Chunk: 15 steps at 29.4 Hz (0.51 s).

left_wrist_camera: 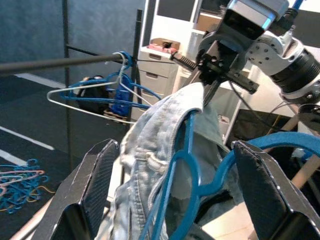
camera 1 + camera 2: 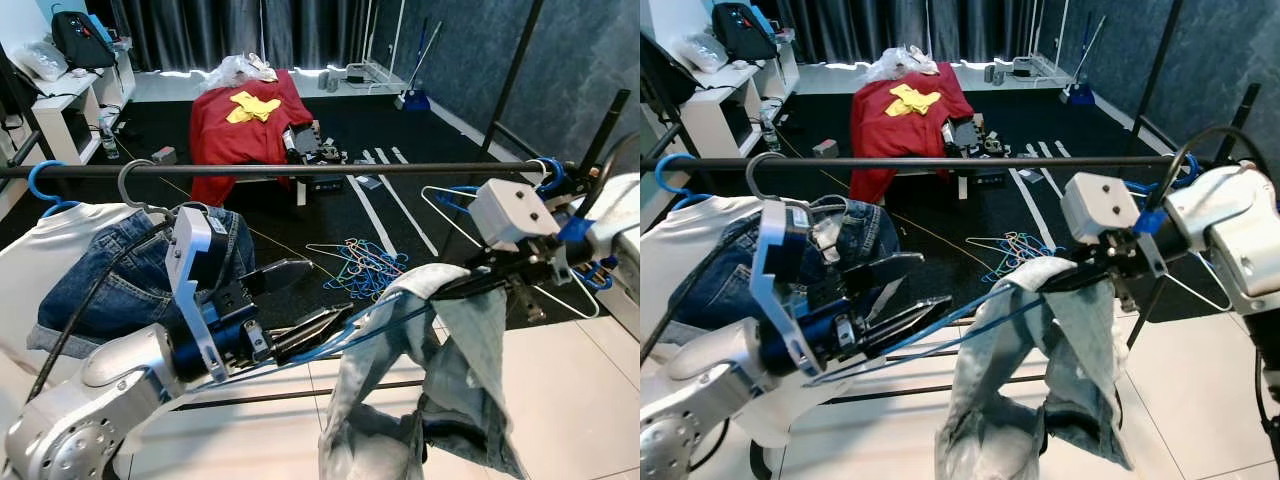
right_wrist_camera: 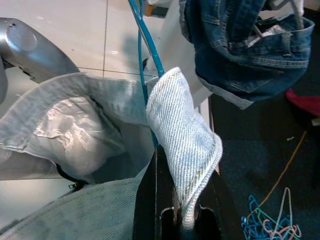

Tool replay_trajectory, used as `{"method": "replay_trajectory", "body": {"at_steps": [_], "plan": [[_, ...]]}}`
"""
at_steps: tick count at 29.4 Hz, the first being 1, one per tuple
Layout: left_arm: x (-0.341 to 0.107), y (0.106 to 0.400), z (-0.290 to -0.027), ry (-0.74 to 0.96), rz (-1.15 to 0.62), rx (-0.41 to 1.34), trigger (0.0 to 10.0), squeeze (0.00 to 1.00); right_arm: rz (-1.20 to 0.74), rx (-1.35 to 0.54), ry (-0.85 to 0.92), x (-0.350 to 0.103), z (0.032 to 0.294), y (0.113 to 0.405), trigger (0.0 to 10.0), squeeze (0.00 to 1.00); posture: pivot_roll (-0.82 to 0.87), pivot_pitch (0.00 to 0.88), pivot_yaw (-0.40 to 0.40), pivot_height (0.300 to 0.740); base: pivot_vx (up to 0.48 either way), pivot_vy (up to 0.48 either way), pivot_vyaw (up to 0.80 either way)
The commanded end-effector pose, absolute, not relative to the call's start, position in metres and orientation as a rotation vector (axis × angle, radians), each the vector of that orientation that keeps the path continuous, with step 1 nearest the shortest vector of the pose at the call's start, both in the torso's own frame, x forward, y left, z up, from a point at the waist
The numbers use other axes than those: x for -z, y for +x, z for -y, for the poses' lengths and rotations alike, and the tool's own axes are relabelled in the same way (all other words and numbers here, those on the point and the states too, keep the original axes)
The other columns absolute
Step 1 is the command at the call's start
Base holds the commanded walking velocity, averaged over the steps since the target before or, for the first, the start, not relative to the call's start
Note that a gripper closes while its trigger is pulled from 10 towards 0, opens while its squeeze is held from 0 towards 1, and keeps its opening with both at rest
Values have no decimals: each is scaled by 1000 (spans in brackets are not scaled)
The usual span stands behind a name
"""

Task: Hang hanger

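Note:
Pale blue jeans hang over a blue hanger in front of the black clothes rail. My left gripper reaches in below the rail. Its fingers stand wide apart and open, with the hanger's hook and neck lying between them. My right gripper comes from the right and is shut on a folded edge of the jeans, right beside the hanger's blue wire.
On the rail's left end hang a white shirt on a blue hanger and dark denim shorts. Bare wire hangers hang at its right end. A pile of hangers lies on the dark floor. A red-draped table stands behind.

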<state>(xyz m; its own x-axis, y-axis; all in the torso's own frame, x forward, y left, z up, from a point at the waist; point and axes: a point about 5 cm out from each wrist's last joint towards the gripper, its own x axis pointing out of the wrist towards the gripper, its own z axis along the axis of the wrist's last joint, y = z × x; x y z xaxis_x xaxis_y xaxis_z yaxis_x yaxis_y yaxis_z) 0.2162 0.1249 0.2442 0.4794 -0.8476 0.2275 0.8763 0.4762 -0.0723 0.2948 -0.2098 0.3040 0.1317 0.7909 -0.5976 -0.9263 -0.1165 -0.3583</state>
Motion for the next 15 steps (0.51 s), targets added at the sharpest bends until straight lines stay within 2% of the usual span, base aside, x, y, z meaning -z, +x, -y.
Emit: {"method": "replay_trajectory", "body": {"at_steps": [1,8,15], "plan": [[-244,219,-138,-143,174,998,10000,0,-179,-1439,-842,-317,217,296,10000,0,-137,0,-38,740,0,0,0],[-248,227,-155,-93,244,882,10000,0,-153,-1422,-815,-325,224,293,10000,0,-137,0,-37,740,0,0,0],[-244,225,-144,-52,236,936,10000,0,-140,-1436,-806,-325,222,293,10000,0,-137,0,-35,740,0,0,0]]}}
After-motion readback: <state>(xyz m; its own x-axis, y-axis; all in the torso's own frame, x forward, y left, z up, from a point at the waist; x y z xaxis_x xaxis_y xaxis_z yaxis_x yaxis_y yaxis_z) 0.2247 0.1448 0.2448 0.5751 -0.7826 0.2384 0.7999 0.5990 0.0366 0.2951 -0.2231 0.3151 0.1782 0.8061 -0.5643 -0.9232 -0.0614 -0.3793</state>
